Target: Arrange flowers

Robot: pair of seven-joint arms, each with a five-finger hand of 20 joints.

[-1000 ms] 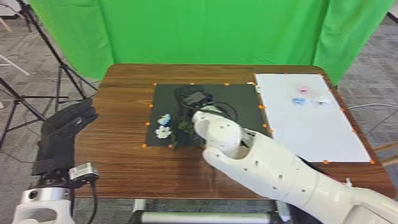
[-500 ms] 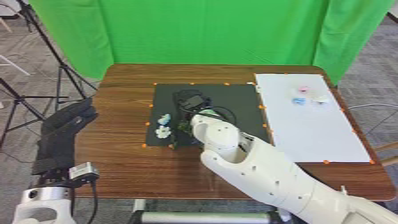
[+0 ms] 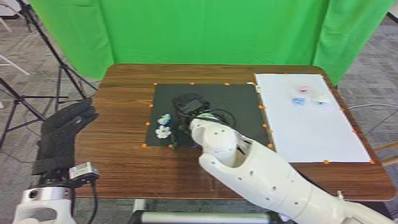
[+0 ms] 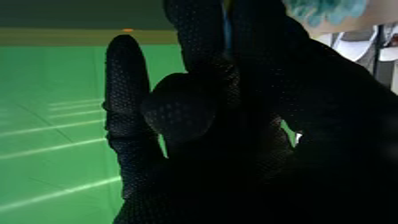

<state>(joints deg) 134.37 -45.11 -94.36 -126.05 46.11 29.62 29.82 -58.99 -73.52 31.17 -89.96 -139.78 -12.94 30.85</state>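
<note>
Head view: R hand (image 3: pixel 193 104) over dark mat (image 3: pixel 242 96), grip can't tell; blue flower (image 3: pixel 164 119) & white flower (image 3: pixel 163 132) lie L, nearer robot, on mat. L hand (image 3: pixel 60 131), fingers loosely extended, farther off, beside surface (image 3: pixel 123 107).

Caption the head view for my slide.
Right hand over a dark mat near a blue flower and a white flower.

Wood-grain table (image 3: pixel 133 175), matt black mat (image 3: pixel 240 95).
I see smooth white casing on the right arm (image 3: pixel 275 182), rough woven fabric on the right hand (image 3: pixel 189 104), draped cloth curtain (image 3: pixel 213 35).
</note>
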